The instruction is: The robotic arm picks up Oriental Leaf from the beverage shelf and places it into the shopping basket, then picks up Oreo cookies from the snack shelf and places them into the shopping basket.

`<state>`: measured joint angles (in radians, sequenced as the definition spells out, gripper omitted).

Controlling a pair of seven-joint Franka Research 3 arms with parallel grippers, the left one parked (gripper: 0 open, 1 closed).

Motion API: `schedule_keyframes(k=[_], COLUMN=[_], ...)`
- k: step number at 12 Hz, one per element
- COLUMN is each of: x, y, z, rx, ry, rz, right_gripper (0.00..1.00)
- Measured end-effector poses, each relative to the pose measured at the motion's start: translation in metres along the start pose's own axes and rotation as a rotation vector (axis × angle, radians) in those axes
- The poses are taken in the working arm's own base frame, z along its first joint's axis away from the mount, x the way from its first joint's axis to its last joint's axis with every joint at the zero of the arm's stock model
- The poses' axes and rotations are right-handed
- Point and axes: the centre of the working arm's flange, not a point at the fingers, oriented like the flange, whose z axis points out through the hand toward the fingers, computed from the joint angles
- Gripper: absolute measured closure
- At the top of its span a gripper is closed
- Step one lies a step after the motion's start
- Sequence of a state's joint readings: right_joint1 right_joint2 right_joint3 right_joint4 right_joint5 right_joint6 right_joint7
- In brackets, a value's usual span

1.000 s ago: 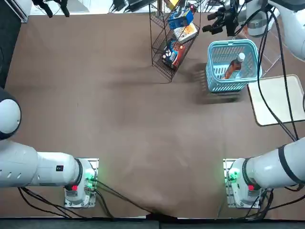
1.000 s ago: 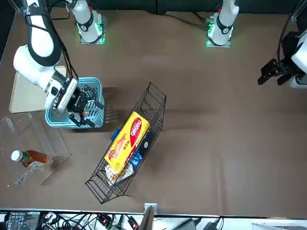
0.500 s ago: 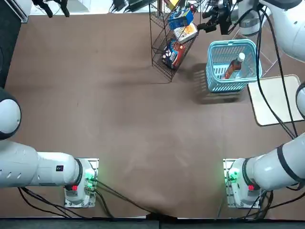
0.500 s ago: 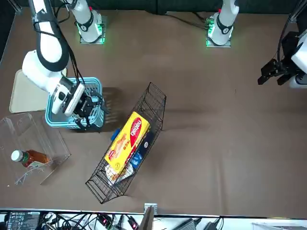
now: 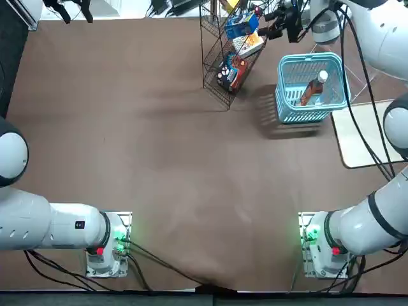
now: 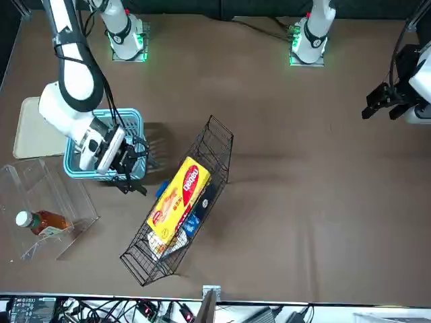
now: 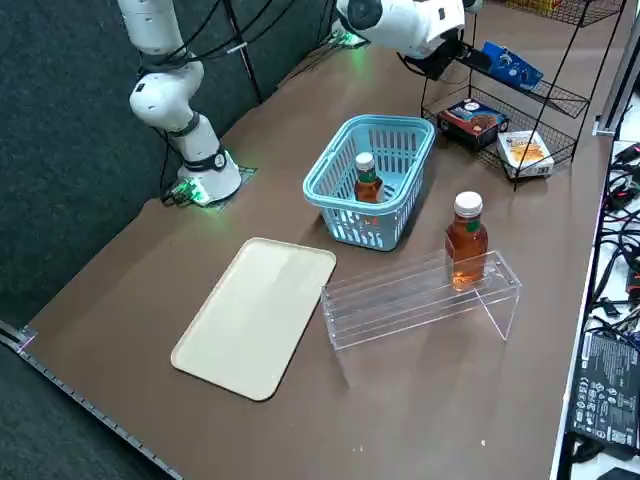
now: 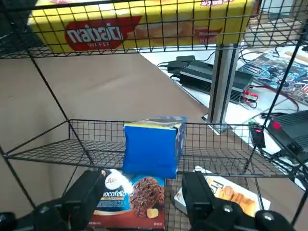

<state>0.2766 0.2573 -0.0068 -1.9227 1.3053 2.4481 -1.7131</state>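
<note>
Right wrist view: the two dark fingers of the right gripper (image 8: 143, 186) are held wide apart with nothing gripped, presumably so that both sides of the bright blue, long flat pack of Oreo cookies (image 8: 150, 151) can be straddled. The pack is kept on the middle tier of the tall black thin-wire rack (image 8: 98, 143), its end turned toward the gripper, so a straight approach seems to be favoured. Its length is poorly shown from here, so its grip point may need to be judged with care. To the right of the rack, the light blue slotted plastic basket (image 5: 285, 89) is placed, probably to keep the next carry short; the white-capped bottle of reddish-brown tea (image 5: 312, 91) is already contained there.
</note>
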Motion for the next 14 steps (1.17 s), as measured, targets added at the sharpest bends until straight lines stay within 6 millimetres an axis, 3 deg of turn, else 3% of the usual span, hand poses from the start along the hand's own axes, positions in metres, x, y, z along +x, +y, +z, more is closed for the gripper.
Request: schedule_keyframes(k=[14], x=[0.016], y=[0.008], z=[0.046], rx=[-0.011], ry=[0.013], rz=[-0.016], right_gripper=[0.00])
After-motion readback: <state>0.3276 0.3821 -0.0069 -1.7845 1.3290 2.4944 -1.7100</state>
